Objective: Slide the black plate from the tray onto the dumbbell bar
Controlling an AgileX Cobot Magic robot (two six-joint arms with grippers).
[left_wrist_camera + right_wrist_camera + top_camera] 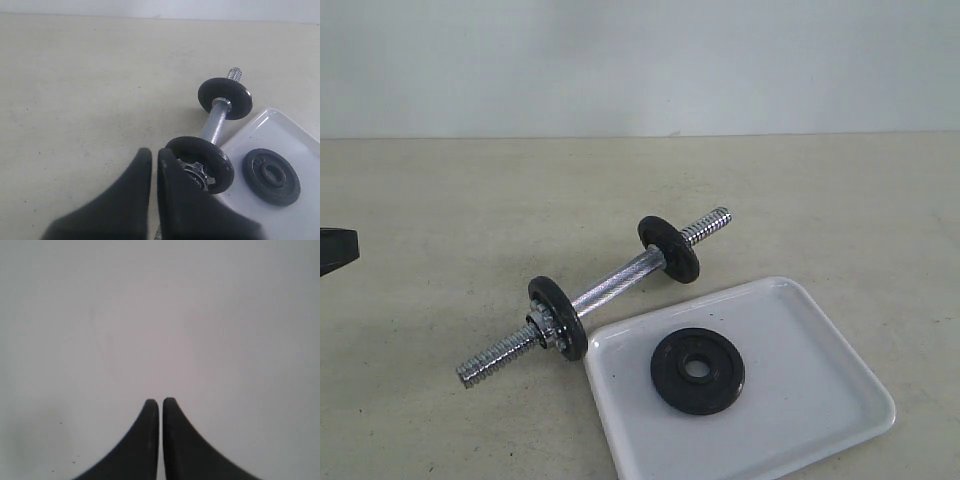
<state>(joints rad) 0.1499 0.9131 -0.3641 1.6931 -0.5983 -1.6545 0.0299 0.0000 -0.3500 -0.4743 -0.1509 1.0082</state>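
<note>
Exterior view: the plate (698, 371) lies flat near the middle of the tray (840, 375), with its centre hole facing up. The bar (615, 288) lies on the table (470, 200) just beside the tray's far-left edge. It already carries two discs (669, 249), and both threaded ends are free.

Left wrist view: the left gripper (154, 156) is closed with its fingers together and holds nothing. It hovers high over the table, well to the left of the bar. The plate (271, 176) is seen beyond it on the tray (287, 132), apart from the gripper.

Right wrist view: the right gripper (160, 402) is also closed and empty. Only a pale surface is in front of it, and no task thing is in this view.

On handling, the plate looks like cast iron, so I judge it heavy for its size and fully stiff. Its rough matte surface should give the fingers good friction. The tray is glossy, however, so the plate may skid under a sideways push. Because it lies flat, its outer edge is low and hard to pinch. A better hold is probably one finger in the hole and the other outside the rim. The bar rests on round discs and may roll, so it likely needs steadying while the hole meets a threaded end.
</note>
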